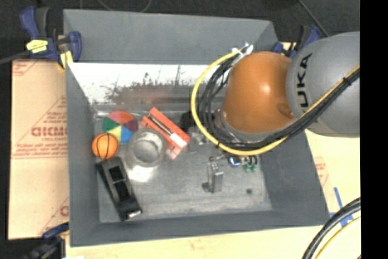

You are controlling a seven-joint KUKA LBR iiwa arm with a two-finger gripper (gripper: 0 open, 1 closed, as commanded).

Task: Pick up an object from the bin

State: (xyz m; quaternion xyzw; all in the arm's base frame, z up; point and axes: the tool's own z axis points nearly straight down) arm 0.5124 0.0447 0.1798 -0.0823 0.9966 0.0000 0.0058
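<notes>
1. While the grey arm with its orange wrist cover [254,94] reaches in from three o'clock, the gripper [212,178] hangs over bare floor of the grey metal bin [182,200], a little toward five o'clock of the bin's middle.
2. Whether the gripper is released or clenched cannot be told from this angle. It carries nothing that I can make out.
3. Everything there is to pick lies on the nine o'clock side of the gripper, none of it under it.
   - The clear round plastic cup [147,150] is the nearest thing after the orange-red box, between nine and ten o'clock from the gripper.
   - The orange-red flat box with a white end [165,127] touches the cup's rim and lies at about half past ten, its long axis running from ten toward four o'clock.
   - The long black rectangular block [118,182] sits farther out at nine o'clock, its long axis running from eleven to five.
   - The small orange ball with dark seams [105,145] and the round toy in red, green, yellow and blue segments [120,126] lie farthest out, near the bin's nine o'clock wall.
4. The coming move likely turns on a shift toward nine or ten o'clock. The cup and box touch, so a grasp on either could nudge the other.
</notes>
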